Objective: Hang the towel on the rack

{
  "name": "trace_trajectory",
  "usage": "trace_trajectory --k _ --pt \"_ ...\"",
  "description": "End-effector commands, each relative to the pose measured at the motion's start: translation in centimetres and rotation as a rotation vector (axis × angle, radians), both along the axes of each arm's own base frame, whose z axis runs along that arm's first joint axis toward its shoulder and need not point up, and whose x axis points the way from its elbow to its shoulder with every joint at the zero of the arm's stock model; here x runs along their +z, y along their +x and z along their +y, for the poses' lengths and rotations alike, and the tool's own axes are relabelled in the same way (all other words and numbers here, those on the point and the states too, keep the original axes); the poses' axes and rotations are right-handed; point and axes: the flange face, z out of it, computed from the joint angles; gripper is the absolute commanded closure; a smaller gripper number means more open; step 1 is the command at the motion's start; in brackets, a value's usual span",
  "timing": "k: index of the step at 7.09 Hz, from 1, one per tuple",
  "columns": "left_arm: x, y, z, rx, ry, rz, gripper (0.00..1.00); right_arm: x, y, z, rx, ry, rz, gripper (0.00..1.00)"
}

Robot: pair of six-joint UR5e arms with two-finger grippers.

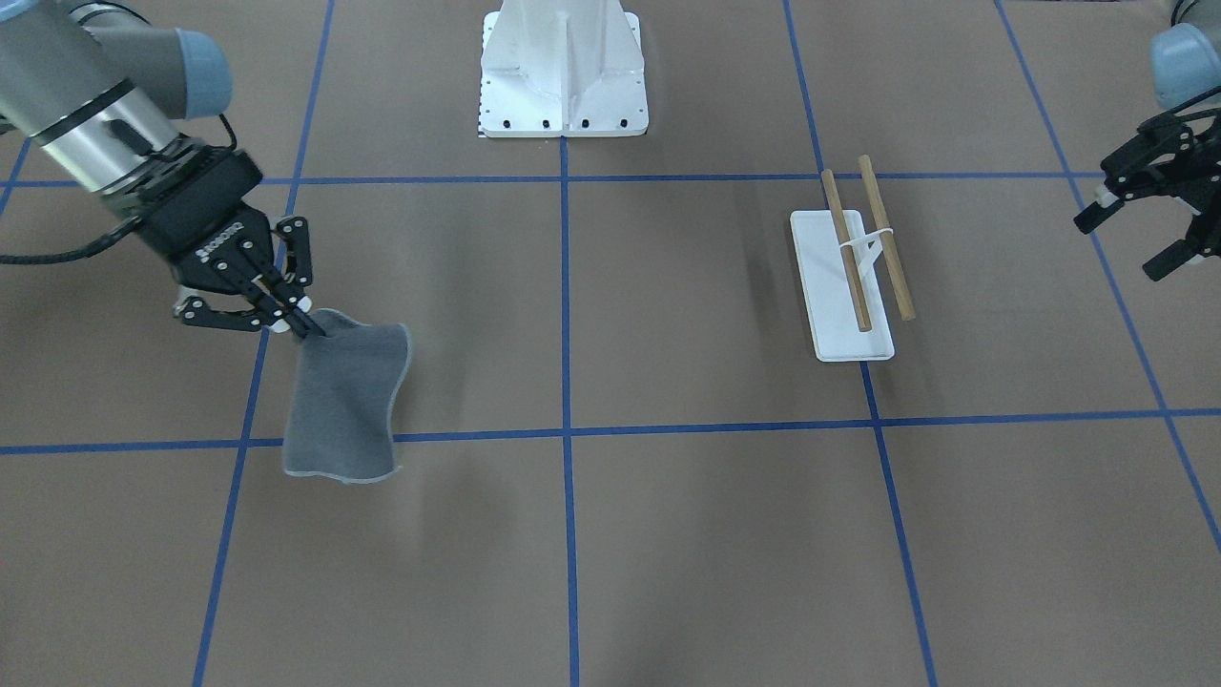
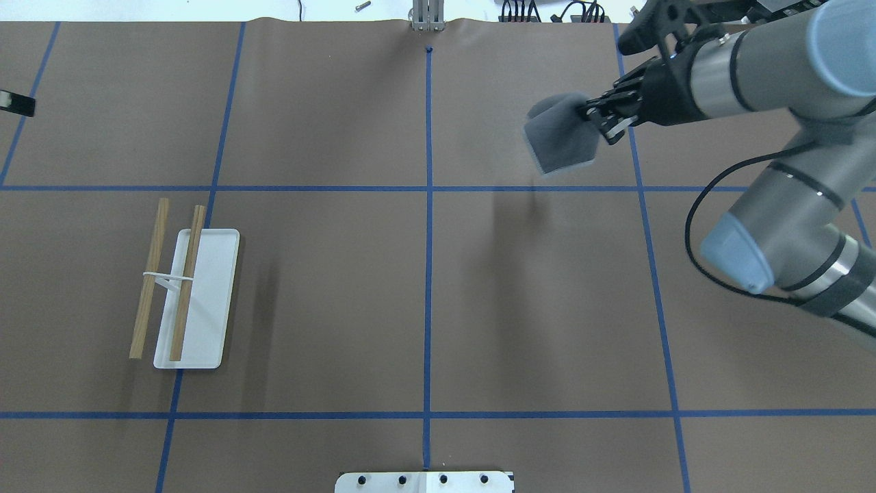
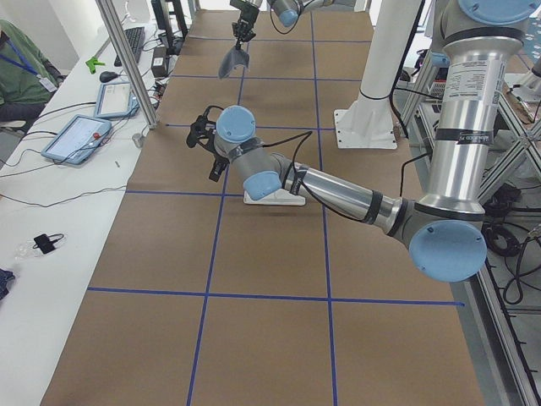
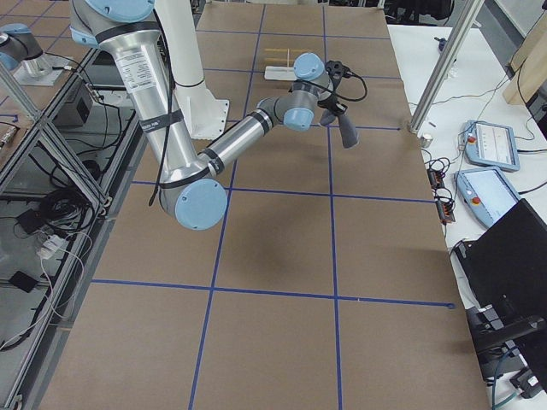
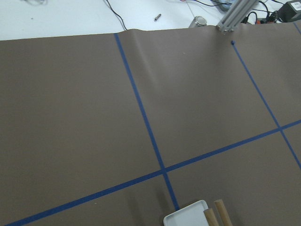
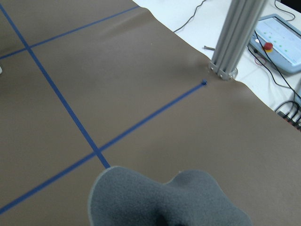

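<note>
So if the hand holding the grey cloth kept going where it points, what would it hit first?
Probably just the brown table top; the right hand tilts downward and nothing stands ahead. Its hanging towel would likely touch first, though depth is unclear.

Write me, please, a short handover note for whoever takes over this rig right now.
Right gripper: shut on the top edge of the towel, which hangs in the air on the robot's right side.
Left gripper: open, empty, hovering just outboard of the rack.
Rack: standing on the robot's left side, both dowels bare.
Done: towel picked up.
Left: carry it across, drape it over the dowels, release.
</note>
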Motion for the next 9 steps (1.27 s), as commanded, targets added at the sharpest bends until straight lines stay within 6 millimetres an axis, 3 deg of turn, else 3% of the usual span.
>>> trace_trajectory --k 1,2,4,5,7,9 --pt "-7.2 8.9 -0.9 0.081 -0.082 0.086 0.01 -5.5 -5.7 3.8 0.046 0.0 -0.098 1.0" --pt "-9.2 11.9 -0.9 0.064 -0.095 0.098 0.01 -7.2 -7.1 4.7 0.053 0.005 -0.126 1.0" --pt "-13.3 18.4 1.3 0.164 -0.116 0.142 0.01 -11.1 -10.6 7.4 0.095 -0.011 -0.211 1.0" --pt "-15.5 19.5 1.2 0.122 -0.127 0.176 0.01 -12.8 -12.4 9.0 0.127 -0.02 -0.251 1.0" --pt "-17.6 24.5 3.4 0.093 -0.108 0.225 0.02 -14.1 -14.2 11.0 0.164 -0.015 -0.279 1.0" --pt "-18.7 25.9 3.9 0.1 -0.093 0.237 0.05 -14.6 -15.0 11.8 0.176 -0.008 -0.288 1.0"
